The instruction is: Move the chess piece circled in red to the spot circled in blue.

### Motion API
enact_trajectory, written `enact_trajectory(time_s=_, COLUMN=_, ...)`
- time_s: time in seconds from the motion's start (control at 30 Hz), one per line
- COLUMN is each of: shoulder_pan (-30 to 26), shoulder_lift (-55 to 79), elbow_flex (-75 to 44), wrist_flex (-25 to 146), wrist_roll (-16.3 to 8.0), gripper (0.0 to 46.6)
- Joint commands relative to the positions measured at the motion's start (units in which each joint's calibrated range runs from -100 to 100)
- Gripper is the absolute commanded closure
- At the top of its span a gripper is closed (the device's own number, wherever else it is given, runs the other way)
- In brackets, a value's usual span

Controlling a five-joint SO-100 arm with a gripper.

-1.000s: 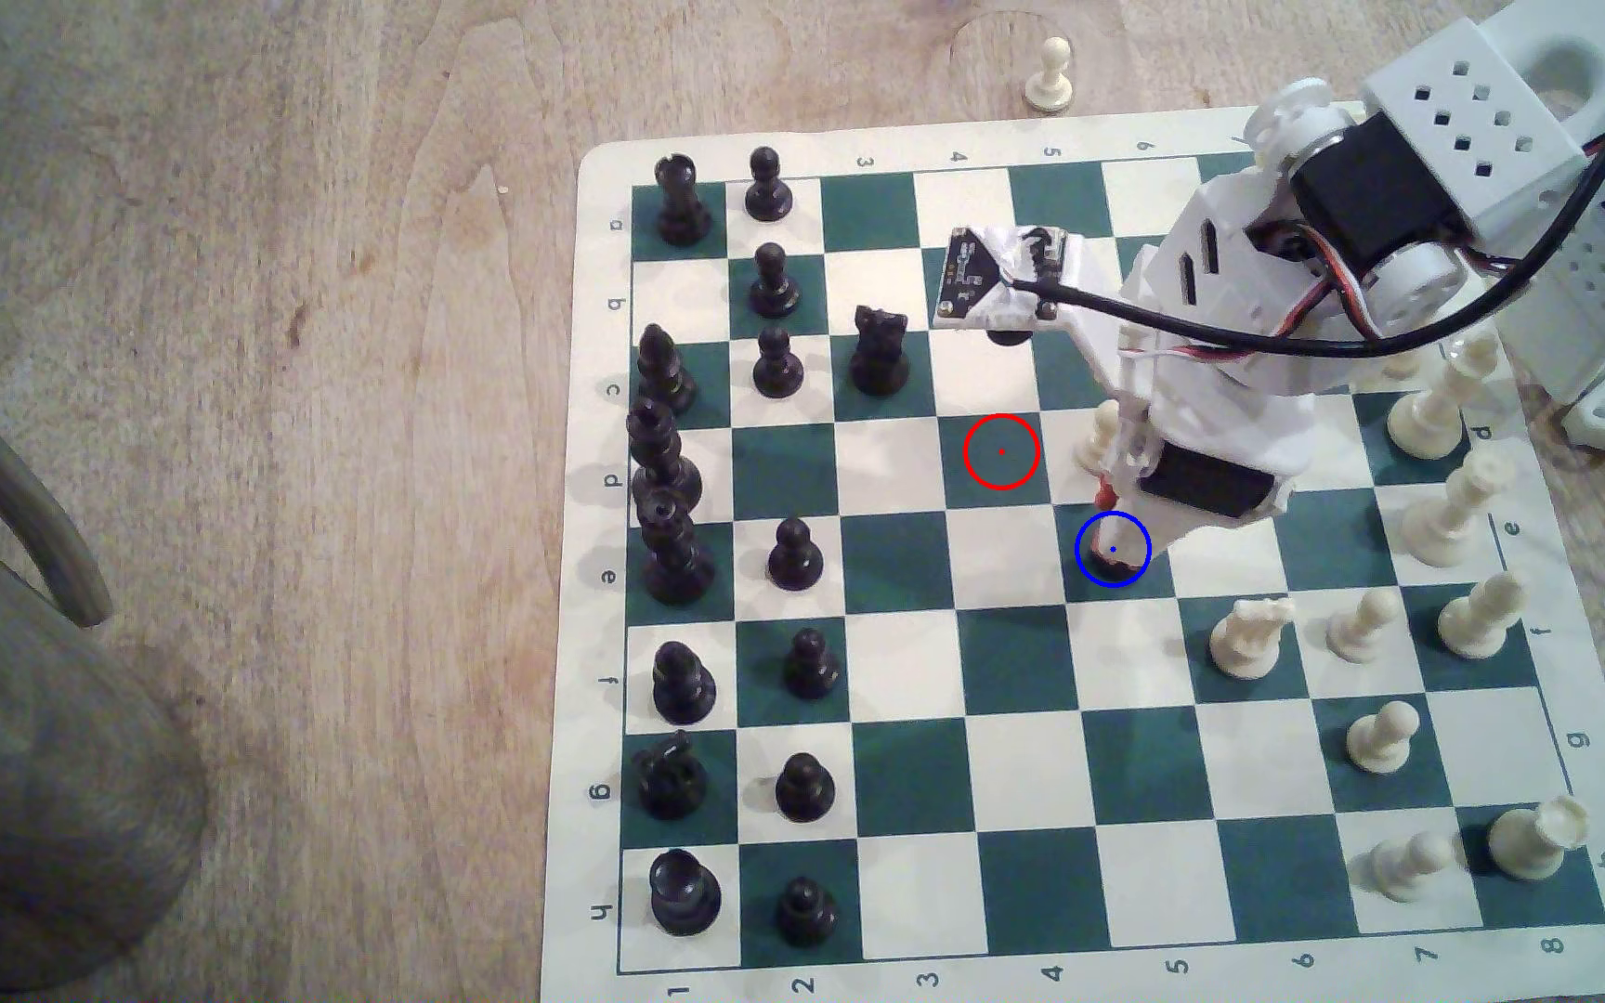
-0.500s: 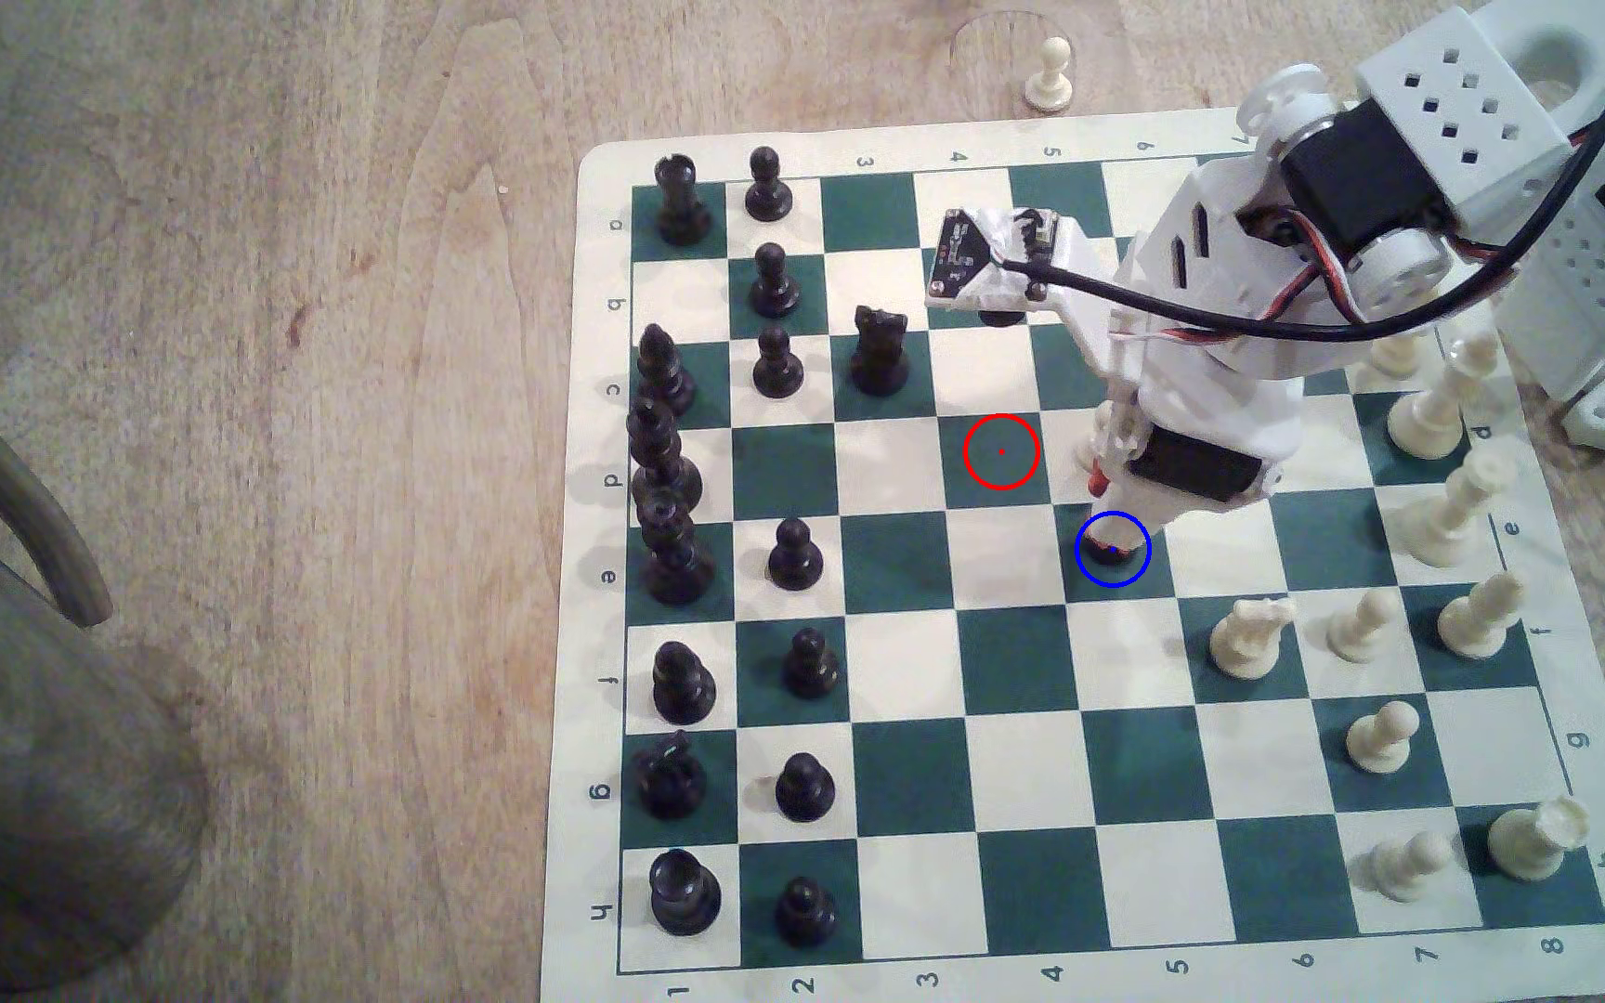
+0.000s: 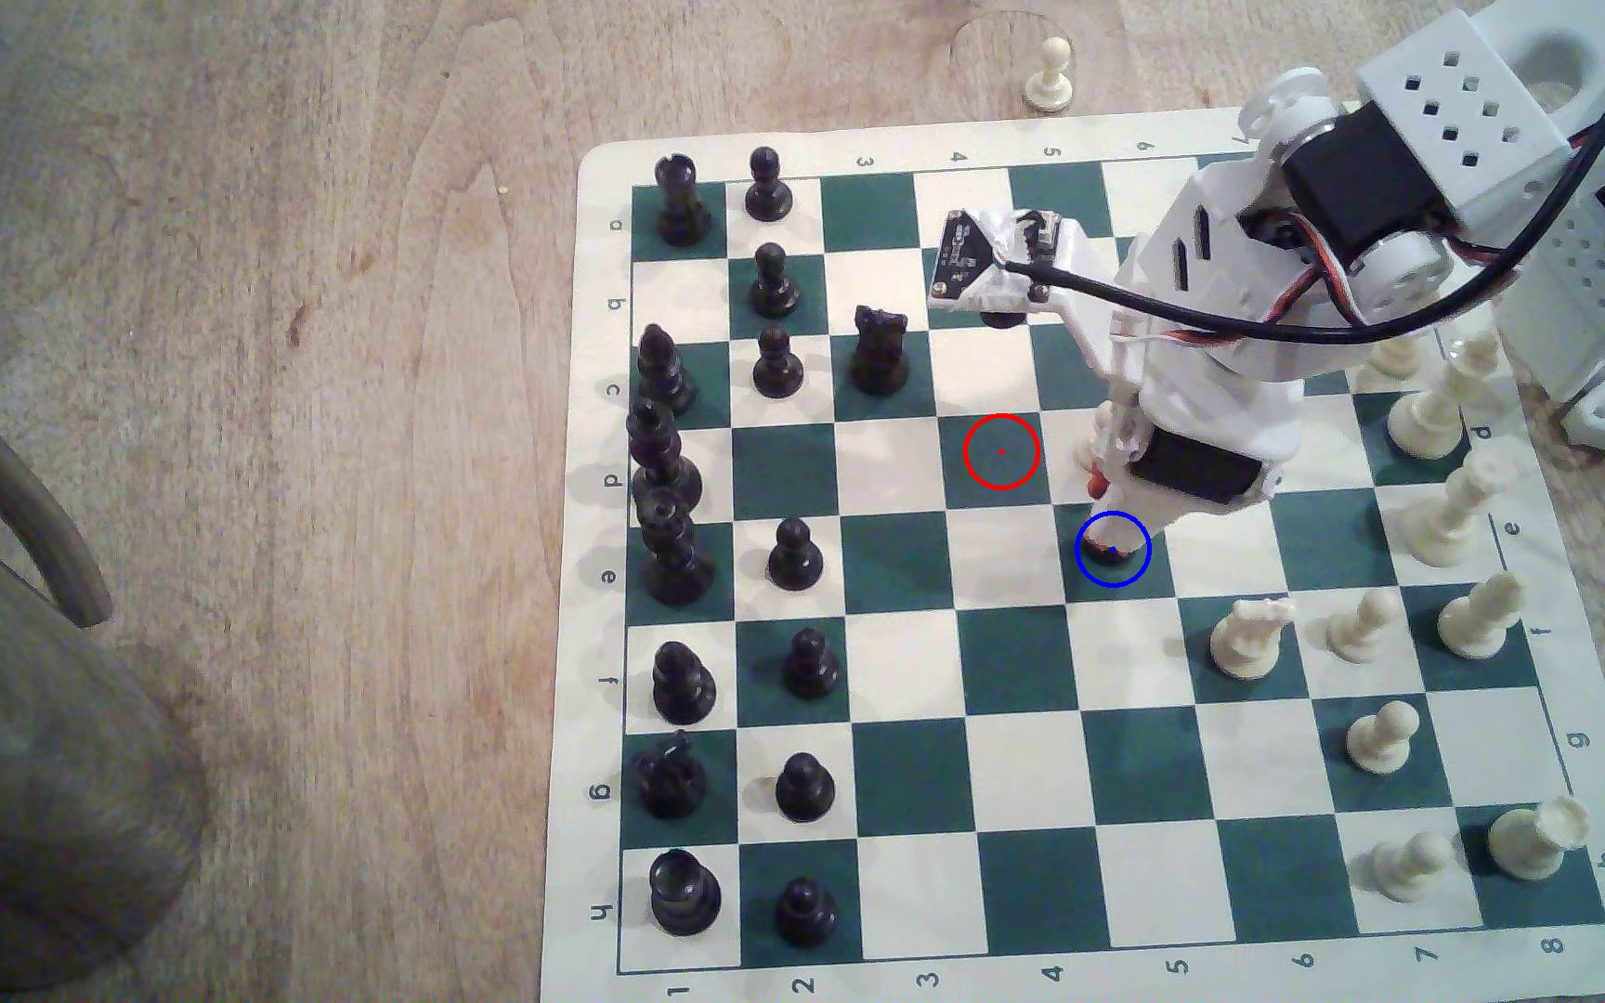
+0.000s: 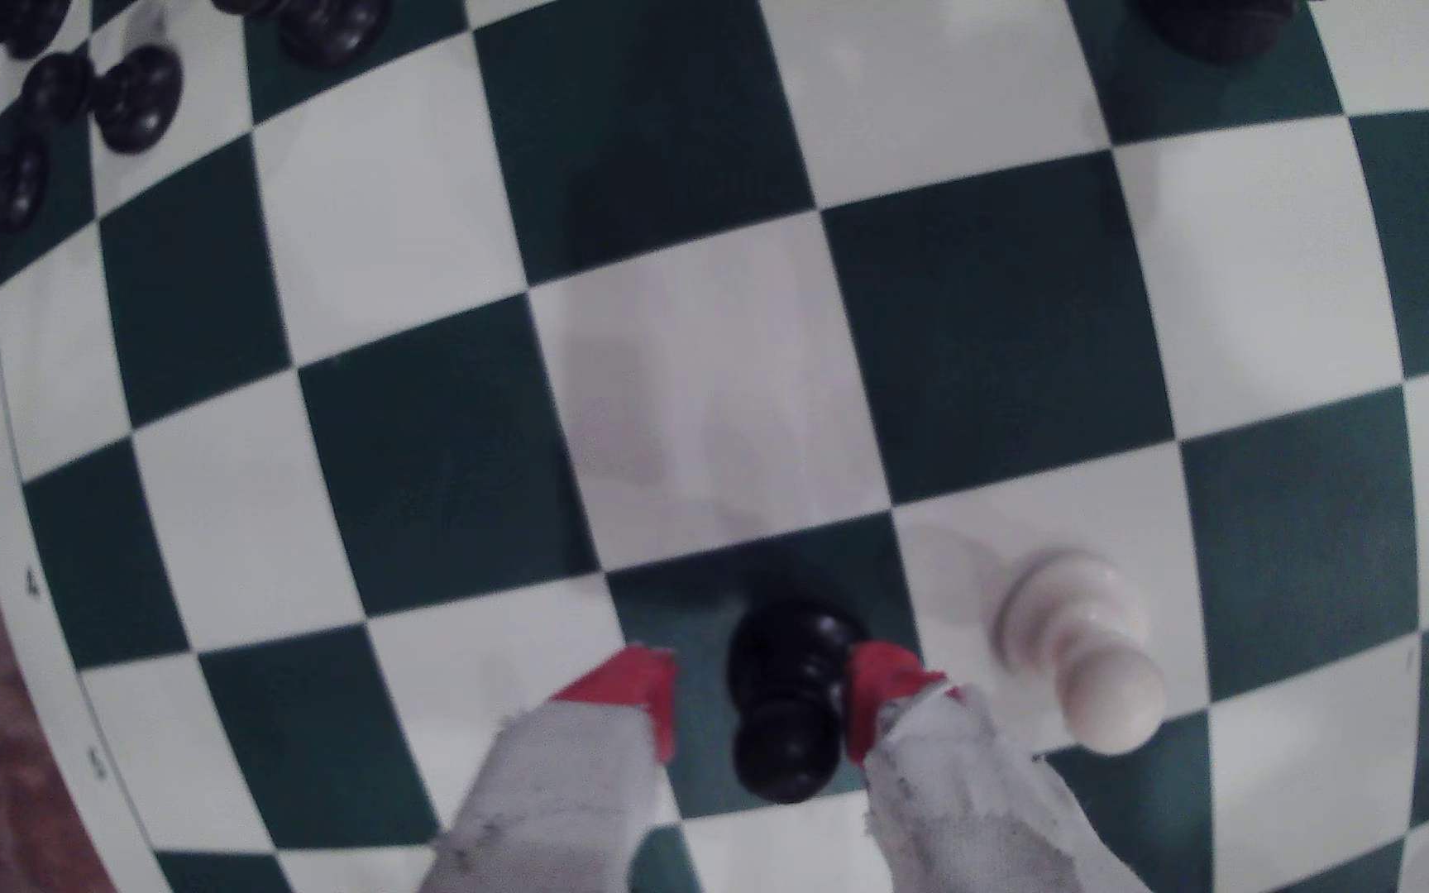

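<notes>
Cream pawn [image 4: 1080,648] beside black pawn [image 4: 788,687]

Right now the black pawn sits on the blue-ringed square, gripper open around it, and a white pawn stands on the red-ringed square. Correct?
Not quite. The red-ringed square is bare in the exterior view; the white pawn stands on a white square beside the black pawn, as the wrist view shows. The rest holds: the black pawn sits on the blue-ringed square, the gripper open around it.

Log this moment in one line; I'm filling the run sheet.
pincer: open, astride pawn | pawn: upright on blue spot | red-ringed square: vacated | white pawn: beside, apart
</notes>
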Motion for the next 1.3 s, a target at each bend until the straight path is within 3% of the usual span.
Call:
enact_trajectory(time_s=0.0, shoulder_pan=-0.5, shoulder_lift=-1.6, elbow_flex=-0.4, wrist_flex=0.0, wrist_roll=0.5, gripper=27.4)
enact_trajectory(time_s=0.83, shoulder_pan=1.5, shoulder_lift=-6.5, elbow_flex=-3.5, wrist_flex=5.8, wrist_roll=2.5, gripper=29.0)
enact_trajectory(time_s=1.1, shoulder_pan=0.5, shoulder_lift=-22.8, elbow_flex=-4.3, wrist_flex=16.6, wrist_roll=4.0, gripper=29.0)
enact_trajectory(time_s=1.27, shoulder_pan=5.7, shoulder_lift=-35.8, elbow_flex=2.4, wrist_flex=21.7, wrist_roll=7.3, gripper=27.9)
